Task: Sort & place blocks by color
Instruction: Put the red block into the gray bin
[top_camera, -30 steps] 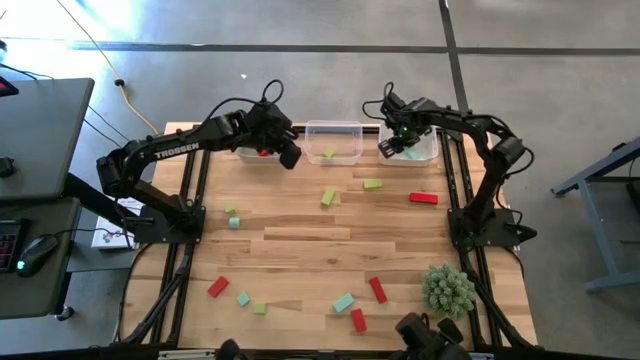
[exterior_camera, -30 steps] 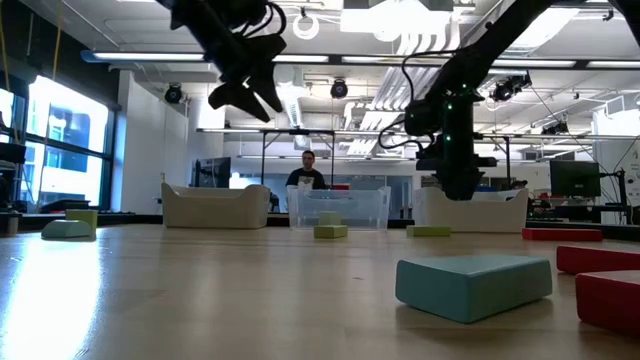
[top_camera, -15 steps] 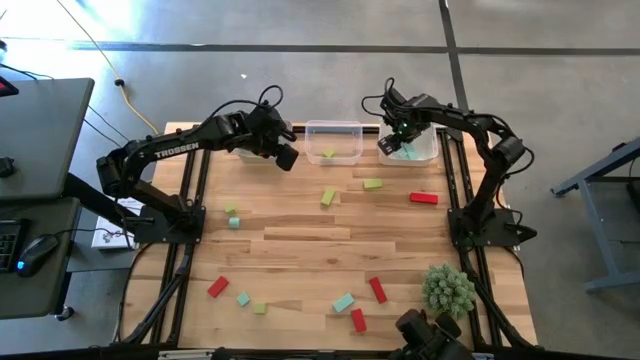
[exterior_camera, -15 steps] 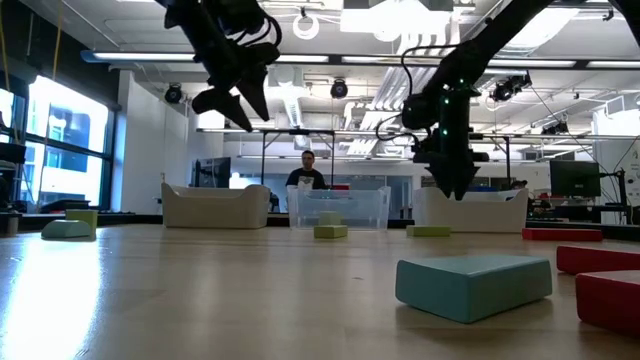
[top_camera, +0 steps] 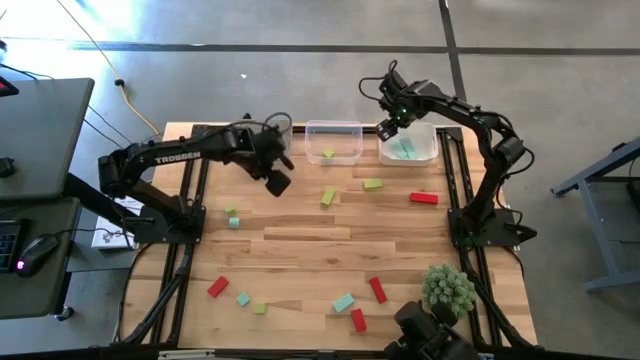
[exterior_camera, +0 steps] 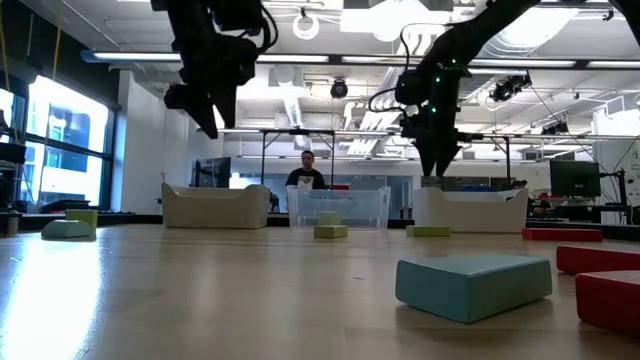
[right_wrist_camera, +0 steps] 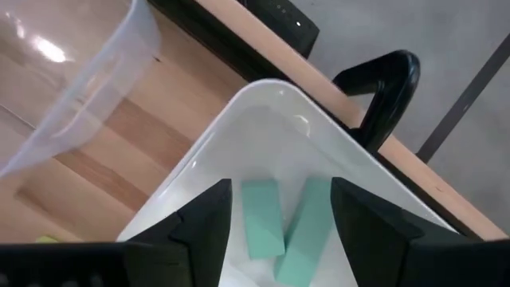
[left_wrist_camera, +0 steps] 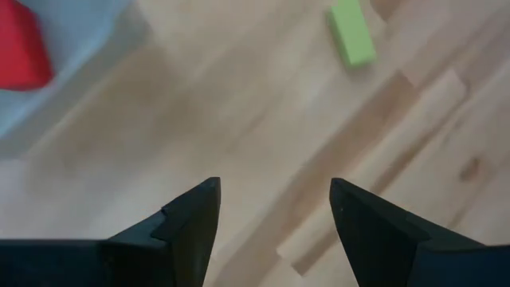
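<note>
My left gripper [top_camera: 278, 183] hangs open over bare wood near the left bin [exterior_camera: 215, 205], which holds a red block [left_wrist_camera: 24, 56]. A yellow-green block [left_wrist_camera: 352, 32] lies ahead of it. My right gripper [top_camera: 385, 128] hangs open above the white right bin [top_camera: 425, 150], with two teal blocks [right_wrist_camera: 263, 217] lying on the bin's floor under it. The clear middle bin [top_camera: 333, 132] holds a yellow-green block [top_camera: 329, 153]. More red, teal and yellow-green blocks lie flat on the table, among them a red one [top_camera: 423, 198] and a teal one [top_camera: 343, 302].
A spiky green plant ball [top_camera: 447, 288] stands at the near right corner. Loose blocks lie in a cluster along the near edge [top_camera: 260, 308] and in a looser group mid-table [top_camera: 372, 184]. A person [exterior_camera: 306, 172] stands beyond the far edge. Bare wood lies at the table's centre.
My left gripper has swung away from the left bin toward the near edge and tipped further down. My right gripper has risen straight up out of the white bin. No block on the table has moved.
</note>
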